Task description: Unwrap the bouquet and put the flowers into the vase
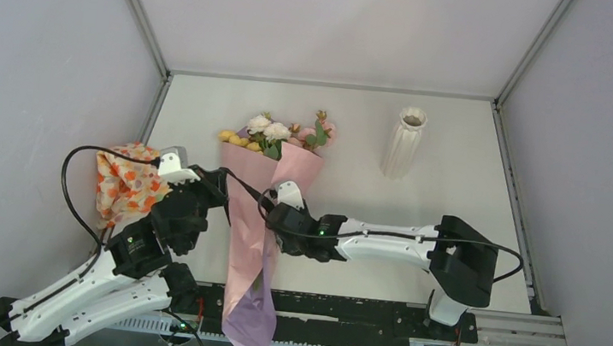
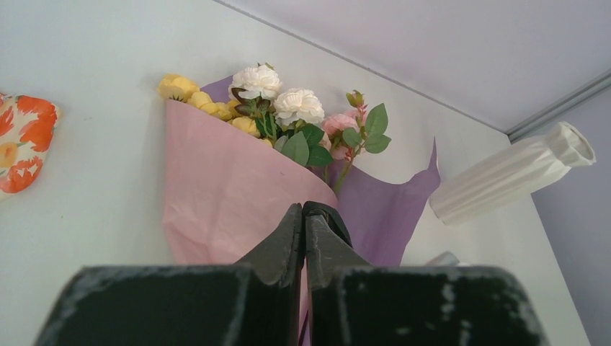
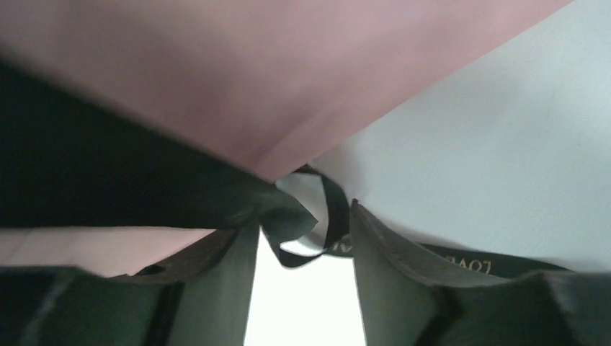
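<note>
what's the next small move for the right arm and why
Probably close the right gripper on the black ribbon loop, which sits between its open jaws, then tug to untie it. The left gripper is shut on the ribbon too.

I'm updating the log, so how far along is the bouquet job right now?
Nothing is finished: the bouquet lies wrapped, flowers inside. In hand: the left pincer is shut on its black ribbon, and the open right pincer straddles the black ribbon. Remaining: untie, unwrap, then put the stems in the upright vase.
</note>
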`<state>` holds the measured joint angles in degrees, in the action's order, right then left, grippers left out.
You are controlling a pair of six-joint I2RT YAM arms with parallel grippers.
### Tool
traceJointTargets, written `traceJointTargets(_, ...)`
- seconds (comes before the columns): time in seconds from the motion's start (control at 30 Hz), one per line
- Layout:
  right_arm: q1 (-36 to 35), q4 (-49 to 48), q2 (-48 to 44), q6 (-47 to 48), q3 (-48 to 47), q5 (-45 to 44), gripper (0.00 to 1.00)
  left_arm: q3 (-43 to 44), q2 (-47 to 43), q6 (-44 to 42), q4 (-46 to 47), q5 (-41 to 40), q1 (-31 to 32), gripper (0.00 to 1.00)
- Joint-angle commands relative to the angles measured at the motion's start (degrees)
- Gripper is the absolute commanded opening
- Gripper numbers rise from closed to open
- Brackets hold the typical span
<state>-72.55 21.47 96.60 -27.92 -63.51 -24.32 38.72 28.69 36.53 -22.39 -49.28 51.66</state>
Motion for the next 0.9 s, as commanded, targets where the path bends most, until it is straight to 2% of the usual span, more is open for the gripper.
traceJointTargets(0.0,3.3,-4.2,2.5,3.5,-3.1,1.4,0.46,3.1,-0.1,0.4,1.2,0.5,-0.4,0.06)
traceJointTargets(0.1,4.6,-1.6,4.6,4.1,-5.9,-0.2,0.06,3.0,-0.5,0.5,1.1,0.5,-0.4,0.06)
traceJointTargets(0.17,4.8,0.3,4.2,5.1,-7.5,-2.8,0.01,2.7,-1.0,0.5,0.7,0.1,-0.4,0.06)
traceJointTargets(0.53,10.8,7.3,-10.1,9.4,-9.9,-12.5,0.0,-0.1,-2.9,0.8,-0.7,-3.6,-0.8,0.06)
traceJointTargets(0.87,14.0,8.5,-27.2,12.6,-10.1,-14.0,0.0,-2.0,-1.3,1.3,0.0,-3.9,-1.7,0.06)
